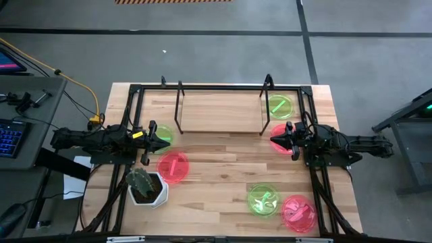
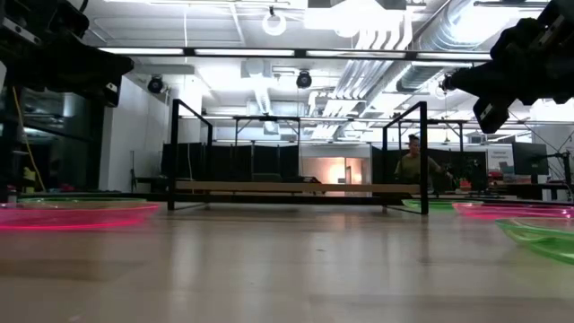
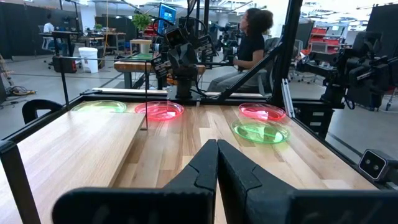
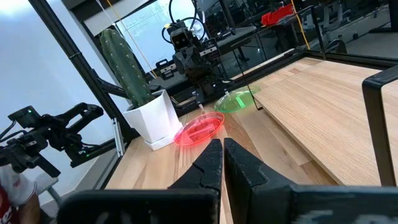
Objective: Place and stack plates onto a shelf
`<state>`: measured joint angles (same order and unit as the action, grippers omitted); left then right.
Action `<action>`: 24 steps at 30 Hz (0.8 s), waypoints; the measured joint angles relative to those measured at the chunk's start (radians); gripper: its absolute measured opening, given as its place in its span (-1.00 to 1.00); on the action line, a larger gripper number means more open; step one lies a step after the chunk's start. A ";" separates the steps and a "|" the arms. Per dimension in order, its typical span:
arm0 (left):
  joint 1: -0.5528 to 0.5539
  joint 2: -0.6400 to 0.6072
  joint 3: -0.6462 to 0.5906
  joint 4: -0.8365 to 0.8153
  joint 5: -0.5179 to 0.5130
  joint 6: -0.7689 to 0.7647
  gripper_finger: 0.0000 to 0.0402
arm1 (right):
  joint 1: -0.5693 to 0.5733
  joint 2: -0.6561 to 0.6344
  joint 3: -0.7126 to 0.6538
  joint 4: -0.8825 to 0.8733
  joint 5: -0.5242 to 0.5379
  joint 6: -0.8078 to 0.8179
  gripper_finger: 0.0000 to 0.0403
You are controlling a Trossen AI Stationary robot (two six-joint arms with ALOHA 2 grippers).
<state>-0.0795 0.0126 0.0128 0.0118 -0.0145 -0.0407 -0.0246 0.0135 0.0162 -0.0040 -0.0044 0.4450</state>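
Plates: six lie flat on the worktop (image 1: 223, 169), none on the shelf (image 1: 219, 113). One green plate (image 1: 279, 106) sits just beside the shelf's right rods; a pink plate (image 1: 173, 167) lies near the cactus pot (image 1: 146, 186).
Handling: thin translucent plastic, likely light, slick and springy; pinch the raised rim.
Left gripper (image 1: 164, 140): fingers closed, empty.
Right gripper (image 1: 275, 140): fingers closed, empty.
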 joint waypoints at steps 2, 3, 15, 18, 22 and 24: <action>0.000 0.000 0.000 0.000 0.000 0.000 -1.00 | 0.000 0.000 0.000 0.000 0.000 0.000 -1.00; 0.000 0.000 0.000 0.000 0.000 0.000 -1.00 | 0.000 0.000 0.000 0.000 0.000 0.000 -1.00; 0.000 0.000 0.000 0.000 0.000 0.000 -1.00 | 0.000 0.000 0.000 0.000 0.000 0.000 -1.00; 0.000 0.000 0.000 0.000 0.000 0.000 -1.00 | 0.000 0.000 0.000 0.000 0.000 0.000 -1.00; 0.000 0.000 0.000 0.000 0.000 0.000 -1.00 | 0.000 0.000 0.000 0.000 0.000 0.000 -1.00; 0.000 0.000 0.000 0.000 0.000 0.000 -1.00 | 0.000 0.000 0.000 0.000 0.001 -0.011 -1.00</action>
<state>-0.0794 0.0125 0.0128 0.0119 -0.0146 -0.0408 -0.0244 0.0132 0.0164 -0.0040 -0.0038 0.4341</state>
